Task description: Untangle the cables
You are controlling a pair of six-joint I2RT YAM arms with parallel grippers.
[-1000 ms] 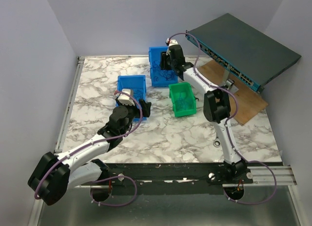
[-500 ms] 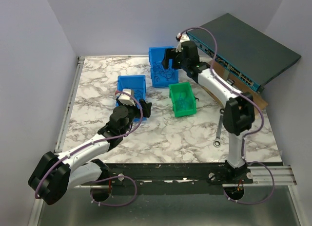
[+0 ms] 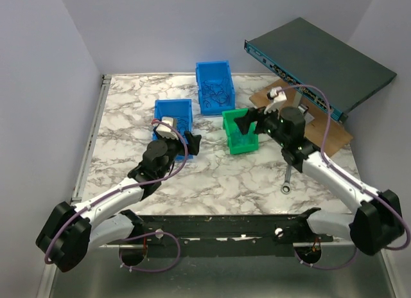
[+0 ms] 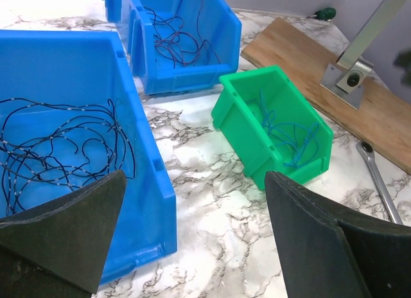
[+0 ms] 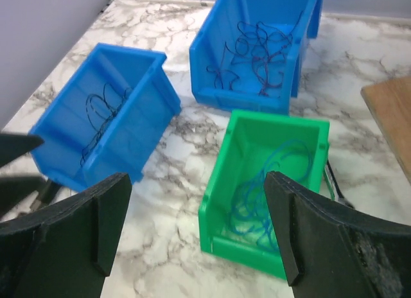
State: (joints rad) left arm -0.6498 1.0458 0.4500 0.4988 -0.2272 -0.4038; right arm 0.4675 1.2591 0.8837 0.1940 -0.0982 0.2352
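Three bins stand on the marble table. The near blue bin (image 3: 173, 113) holds thin black cables (image 4: 58, 144). The far blue bin (image 3: 214, 86) holds a dark tangle of cables (image 5: 257, 54). The green bin (image 3: 239, 131) holds a blue cable (image 5: 270, 185). My left gripper (image 3: 183, 139) is open and empty, just at the near blue bin's front right corner (image 4: 148, 201). My right gripper (image 3: 249, 123) is open and empty, above the green bin's right side (image 5: 270, 150). No cable is held.
A wrench (image 3: 287, 176) lies right of the green bin. A wooden board (image 3: 311, 121) and a dark network switch (image 3: 321, 60) on a metal bracket (image 4: 350, 73) stand at the back right. Walls close the left, right and back.
My right arm swung from over the far blue bin toward the near right and now hovers at the green bin. The left arm has hardly moved.
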